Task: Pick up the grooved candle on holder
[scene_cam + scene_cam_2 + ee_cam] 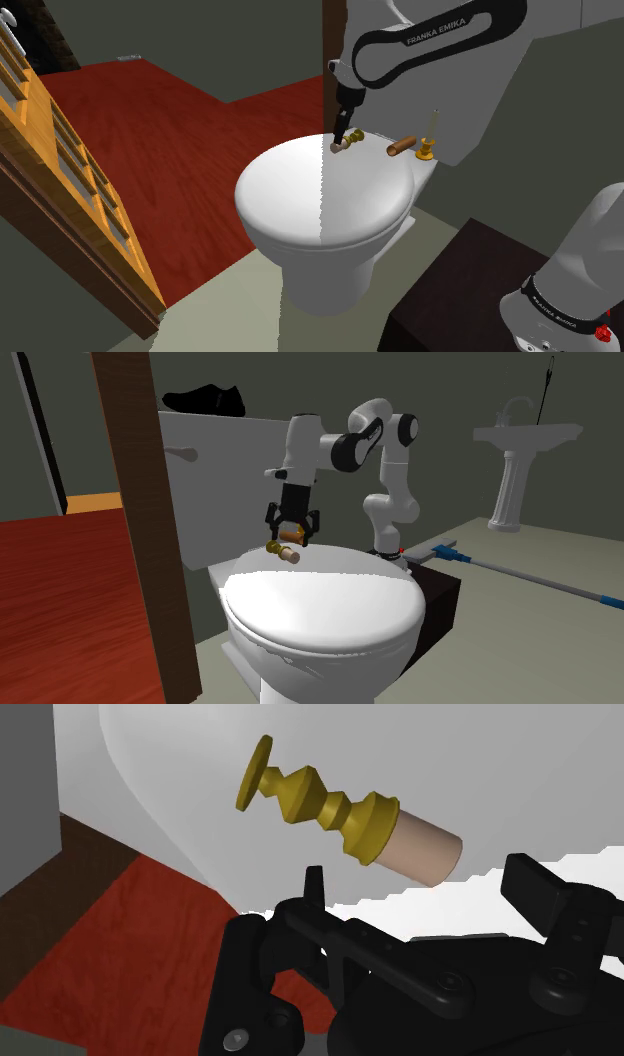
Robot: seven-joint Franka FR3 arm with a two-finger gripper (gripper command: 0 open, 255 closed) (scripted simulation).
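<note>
**Item 1. Candle on holder** (345, 812). Mustard-gold turned stem with a short, pale pinkish stub. It lies tipped on its side on the white toilet lid (320, 205). In the shoulder view it is at the lid's 12 o'clock edge, close to the tank (240, 462). Lying flat, it presents its waisted stem crosswise, and I judge that the likeliest place to clasp.

**Item 2. My pincer** (342, 136). The fingers are apart and clamped on nothing. It hangs just above the candle, pointing down. In the wrist view the candle sits ahead of my fingertips, not between them. I judge this the approach, with the lift not yet begun. The fingers are spread, I take it, to clear the holder's flared collar.

**Item 3. Brown cylinder** (400, 148). It lies at the candle's 3 o'clock in the shoulder view. Further along at 3 o'clock stands 1 small gold holder with a thin taper (427, 150), upright. Both are apart from my target, so they do not crowd the grasp.

**Item 4. Dark shoe** (205, 398). It rests on top of the tank, at my pincer's 11 o'clock in the second exterior view.

**Not made out.**
- I cannot make out any grooves on the stub.
- The shoulder view does not settle whether my fingertips touch the holder.
- In the second exterior view a tan patch shows between my fingers. It may be the cylinder behind, but I cannot tell.
- The toilet's foot is cut off at the frame edge.
</note>
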